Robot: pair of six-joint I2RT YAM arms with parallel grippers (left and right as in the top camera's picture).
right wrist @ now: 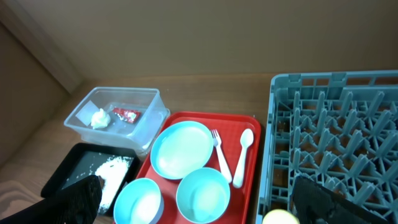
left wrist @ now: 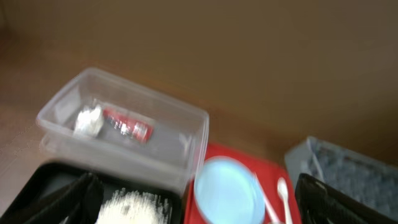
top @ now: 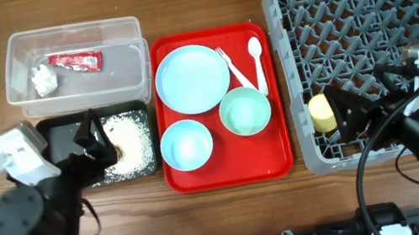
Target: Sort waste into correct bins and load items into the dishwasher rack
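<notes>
Hovering the left gripper (top: 95, 138) over the shallow black rectangular tray (top: 60, 141), jaws standing wide apart and gripping nothing, with the blurred left wrist view showing one dark finger (left wrist: 62, 199) at each lower corner. Finding the loose white rice grains (top: 134, 143) lying in that tray's right half, low between those fingers and apart from both. Seeing the clear plastic rectangular tub (top: 124, 63) sitting just behind the black tray and holding the red wrapper (top: 74, 61) and the crumpled white tissue (top: 43, 79) side by side. Holding the right gripper (top: 339, 115) over the near left part of the large square grey plastic crate (top: 371, 13) with its grid of upright pegs, jaws also spread wide. Spotting the small yellow cup (top: 322, 113) sitting inside the crate against its left wall. In the right wrist view, peeking up at the bottom edge between the two fingers, nearer the one on the picture's right, with contact impossible to tell. Resting on the flat red serving tray (top: 279, 153) between the bins and the crate: the pale blue round plate (top: 191, 78) at the back, the small pale blue bowl (top: 187, 145) front left, the mint green bowl (top: 244, 112) front right, and the white plastic fork (top: 226, 65) and white plastic spoon (top: 257, 62) lying side by side right of the plate, all well apart from both grippers.
</notes>
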